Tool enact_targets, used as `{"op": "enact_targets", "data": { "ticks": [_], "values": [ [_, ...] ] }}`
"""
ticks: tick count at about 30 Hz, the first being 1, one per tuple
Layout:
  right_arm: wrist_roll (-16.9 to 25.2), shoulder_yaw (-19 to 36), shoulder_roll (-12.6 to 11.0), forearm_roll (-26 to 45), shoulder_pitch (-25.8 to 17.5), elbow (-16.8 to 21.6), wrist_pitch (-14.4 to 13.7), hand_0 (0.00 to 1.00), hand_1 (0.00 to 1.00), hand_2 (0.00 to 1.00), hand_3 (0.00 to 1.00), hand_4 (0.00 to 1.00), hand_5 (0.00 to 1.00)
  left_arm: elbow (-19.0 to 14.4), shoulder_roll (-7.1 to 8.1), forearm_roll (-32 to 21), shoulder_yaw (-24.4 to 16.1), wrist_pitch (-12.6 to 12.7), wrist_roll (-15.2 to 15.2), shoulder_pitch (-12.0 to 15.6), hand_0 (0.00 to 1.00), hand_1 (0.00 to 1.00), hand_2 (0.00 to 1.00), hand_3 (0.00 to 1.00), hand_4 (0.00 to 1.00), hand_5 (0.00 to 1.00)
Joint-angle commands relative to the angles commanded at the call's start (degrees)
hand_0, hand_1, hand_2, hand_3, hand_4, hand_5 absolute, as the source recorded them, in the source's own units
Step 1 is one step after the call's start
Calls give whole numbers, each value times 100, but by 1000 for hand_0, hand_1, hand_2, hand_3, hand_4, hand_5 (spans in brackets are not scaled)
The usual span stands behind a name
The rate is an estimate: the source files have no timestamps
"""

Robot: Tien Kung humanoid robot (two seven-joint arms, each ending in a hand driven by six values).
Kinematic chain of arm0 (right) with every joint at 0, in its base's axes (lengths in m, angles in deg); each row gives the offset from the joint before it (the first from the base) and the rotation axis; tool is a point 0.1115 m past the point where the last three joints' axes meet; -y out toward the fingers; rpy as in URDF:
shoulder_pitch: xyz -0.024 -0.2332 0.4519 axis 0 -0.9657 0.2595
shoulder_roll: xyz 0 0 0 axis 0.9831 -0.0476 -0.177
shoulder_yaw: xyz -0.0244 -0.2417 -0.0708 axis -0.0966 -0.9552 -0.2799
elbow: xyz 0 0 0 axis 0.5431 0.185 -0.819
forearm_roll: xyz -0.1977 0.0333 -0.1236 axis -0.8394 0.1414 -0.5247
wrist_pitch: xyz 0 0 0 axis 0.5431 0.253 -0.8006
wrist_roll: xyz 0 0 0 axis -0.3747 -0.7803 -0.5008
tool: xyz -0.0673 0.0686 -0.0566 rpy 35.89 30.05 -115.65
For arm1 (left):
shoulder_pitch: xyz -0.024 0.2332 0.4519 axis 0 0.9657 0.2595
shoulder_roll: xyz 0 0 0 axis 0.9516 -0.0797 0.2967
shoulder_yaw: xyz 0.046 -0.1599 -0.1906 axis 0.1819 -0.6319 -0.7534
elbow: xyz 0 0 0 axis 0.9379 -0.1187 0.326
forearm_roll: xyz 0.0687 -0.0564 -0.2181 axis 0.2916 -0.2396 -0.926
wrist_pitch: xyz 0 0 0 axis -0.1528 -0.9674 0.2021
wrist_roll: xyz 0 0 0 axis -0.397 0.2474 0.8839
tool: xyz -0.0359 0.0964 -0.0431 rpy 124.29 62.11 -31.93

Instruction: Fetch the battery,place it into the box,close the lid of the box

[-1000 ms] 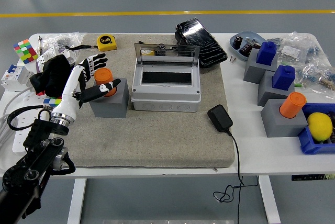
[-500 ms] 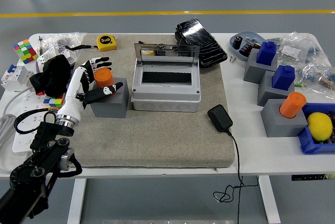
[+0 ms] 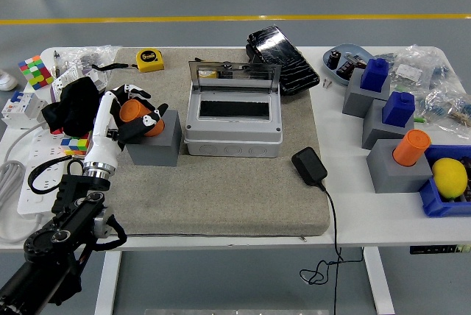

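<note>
While your left hand (image 3: pixel 132 115) wraps its fingers around the orange battery (image 3: pixel 133 112) on the gray block (image 3: pixel 156 143) near the surface's left edge, hold its round sides. It looks light, hard and smooth, so it may slip. Its long axis tilts left. The box (image 3: pixel 232 125) waits open beside it.

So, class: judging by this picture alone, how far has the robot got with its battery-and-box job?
Done: nothing is boxed yet. The grey plastic box stands with its clear lid up. In hand: the left hand is closed around the orange cylindrical battery on the grey block. Left: carry it over, drop it in, close the lid.
</note>
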Motion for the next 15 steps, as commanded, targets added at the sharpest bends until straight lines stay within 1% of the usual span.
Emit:
{"op": "enact_targets", "data": {
  "ticks": [2, 3, 8, 9, 14, 15],
  "values": [
    [11, -26, -1, 25, 6, 0, 0, 663, 654, 685, 602, 998, 591, 15, 0, -45, 13, 10, 51, -18, 234, 237, 225, 265, 630, 2],
    [18, -24, 0, 29, 6, 0, -5, 663, 655, 685, 603, 998, 591, 8, 0, -66, 20, 15, 73, -19, 217, 194, 197, 238, 596, 2],
    [38, 11, 1, 19, -2, 0, -17, 663, 655, 685, 603, 998, 591, -39, 0, -129, 34, 35, 159, -43, 217, 194, 197, 238, 596, 2],
    [45, 18, 2, 17, -4, 0, -21, 663, 653, 684, 602, 998, 592, -52, 0, -130, 34, 37, 174, -49, 193, 165, 182, 225, 575, 2],
    [81, 16, 14, 20, -11, 0, -37, 663, 653, 684, 602, 998, 592, -105, 0, -110, 32, 38, 190, -64, 193, 165, 182, 225, 575, 2],
    [90, 7, 17, 29, -10, 0, -40, 663, 652, 682, 602, 998, 591, -122, 0, -97, 38, 38, 190, -66, 187, 155, 175, 216, 546, 2]
  ]
}}
